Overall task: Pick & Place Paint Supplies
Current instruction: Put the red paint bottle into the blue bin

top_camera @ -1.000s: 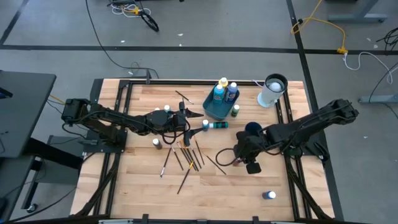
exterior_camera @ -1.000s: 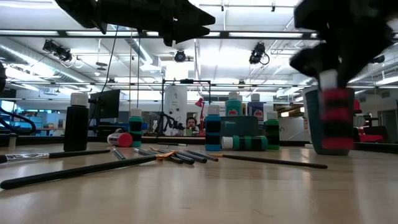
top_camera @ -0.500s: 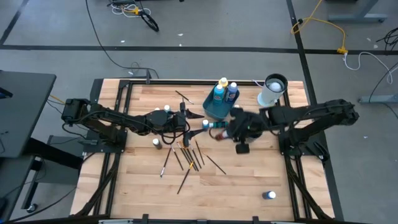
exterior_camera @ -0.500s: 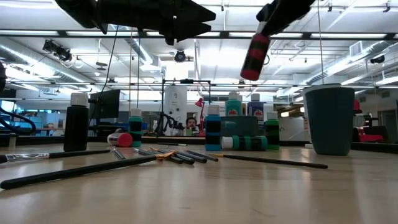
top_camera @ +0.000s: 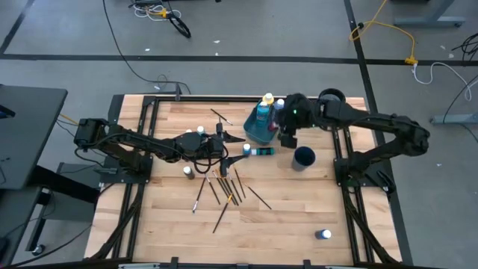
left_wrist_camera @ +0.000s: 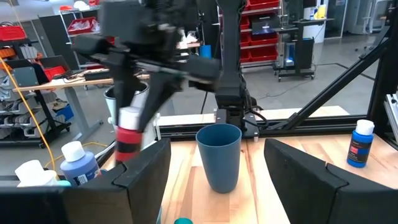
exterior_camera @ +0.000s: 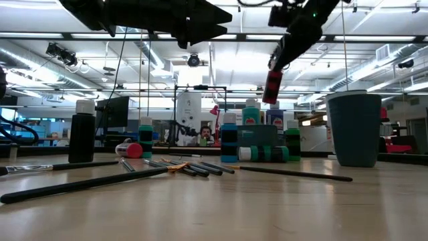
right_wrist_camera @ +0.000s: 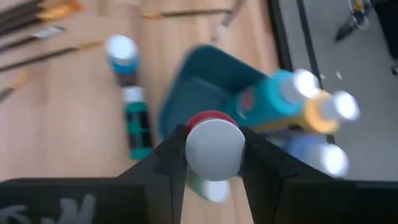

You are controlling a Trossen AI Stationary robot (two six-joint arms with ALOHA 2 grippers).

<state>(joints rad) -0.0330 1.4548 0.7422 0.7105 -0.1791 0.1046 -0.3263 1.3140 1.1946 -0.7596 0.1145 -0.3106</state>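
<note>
While the left tool (top_camera: pixel 237 137) hangs above the table (top_camera: pixel 172 217) with its fingers spread wide and nothing between them, the items run as follows. Just beneath and behind it: a scatter of thin brushes (top_camera: pixel 224 187), roughly eight, exact count uncertain; one dark bottle (top_camera: pixel 189 172); one white-capped bottle (top_camera: pixel 201 131). Just ahead of it: one green bottle (top_camera: pixel 261 150) lying flat. Next, one blue container (top_camera: pixel 258 128) holding three upright bottles that show, two blue (top_camera: pixel 278 110) and one yellow. Directly over that container's edge, the right tool (top_camera: pixel 287 133) is closed on one red bottle (exterior_camera: pixel 272 86), white cap toward its wrist. Near it: one empty dark blue cup (top_camera: pixel 303 158). Farther off, toward the table's near edge, one small blue bottle (top_camera: pixel 323 235) stands alone.
</note>
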